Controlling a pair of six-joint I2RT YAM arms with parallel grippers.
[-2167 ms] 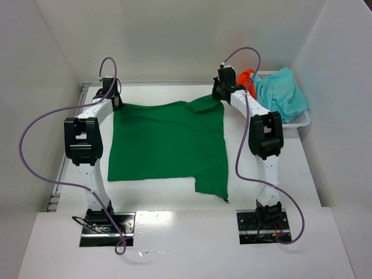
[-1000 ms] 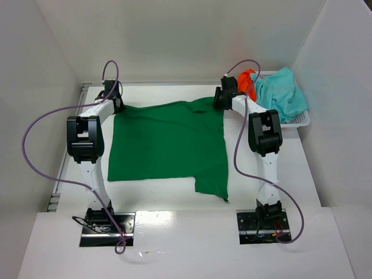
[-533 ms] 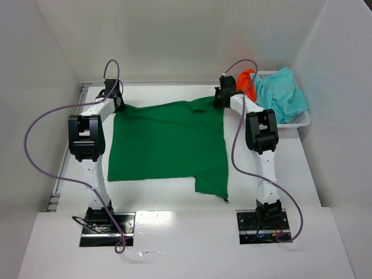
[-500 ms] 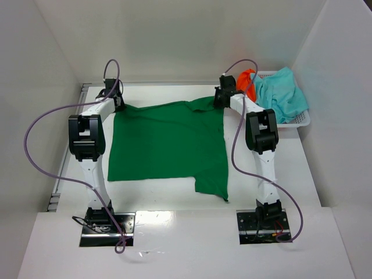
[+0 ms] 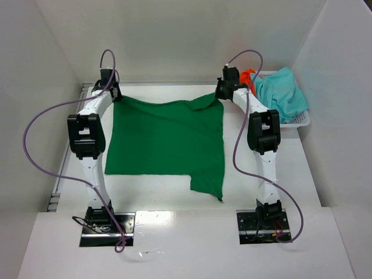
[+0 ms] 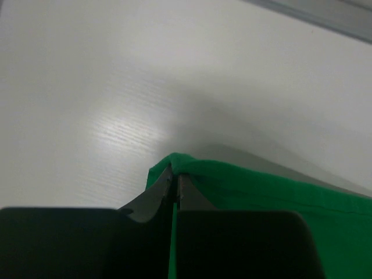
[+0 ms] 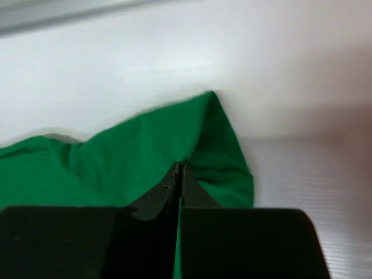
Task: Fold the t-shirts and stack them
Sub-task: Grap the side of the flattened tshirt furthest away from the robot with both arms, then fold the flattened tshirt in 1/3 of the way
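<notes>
We count three shirts, two arms and one basket.

The green shirt [image 5: 168, 139] lies spread flat in the middle of the bench [image 5: 157, 196], between the left arm [image 5: 85, 136] and the right arm [image 5: 264, 131]. Its far edge runs from 9 o'clock to 3 o'clock. One sleeve sticks out at the near right and points to 6 o'clock. A small flap is folded over at the far right corner. The sleeve side seems to be at 3 o'clock, so the shirt seems to lie sideways. It looks about as wide as it is deep, so we cannot tell its long way for sure.

The left jaws are pressed together on the far left corner of the green shirt, at 11 o'clock. The right jaws pinch its far right corner, at 1 o'clock. Both wrist views show green cloth caught between the tips.

The teal shirt [image 5: 282, 96] and the orange shirt [image 5: 249, 78] sit bunched up in the basket [image 5: 299, 121], at 2 o'clock on the bench. The orange one peeks out on the left side of the teal one.
</notes>
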